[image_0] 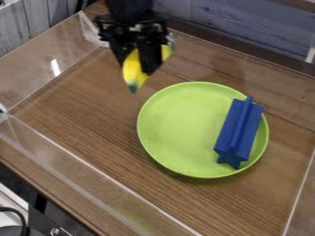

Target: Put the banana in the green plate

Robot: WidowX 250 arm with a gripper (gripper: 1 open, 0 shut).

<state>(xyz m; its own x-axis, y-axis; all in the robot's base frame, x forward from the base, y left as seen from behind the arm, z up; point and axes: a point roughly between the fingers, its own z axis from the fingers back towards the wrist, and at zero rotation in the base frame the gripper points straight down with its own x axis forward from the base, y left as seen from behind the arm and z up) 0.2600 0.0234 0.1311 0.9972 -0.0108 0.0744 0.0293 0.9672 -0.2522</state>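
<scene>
The banana (132, 71) is small, curved and yellow with a greenish lower tip. It hangs in the air, held by my gripper (135, 57), whose black fingers are shut on its upper part. It hovers just left of the far-left rim of the green plate (185, 129), a large round lime-green plate lying on the wooden table. The banana touches neither plate nor table.
A blue ridged block (239, 130) lies on the right side of the plate. Clear plastic walls (37, 55) fence the wooden table on the left, front and right. A grey plank wall stands at the back.
</scene>
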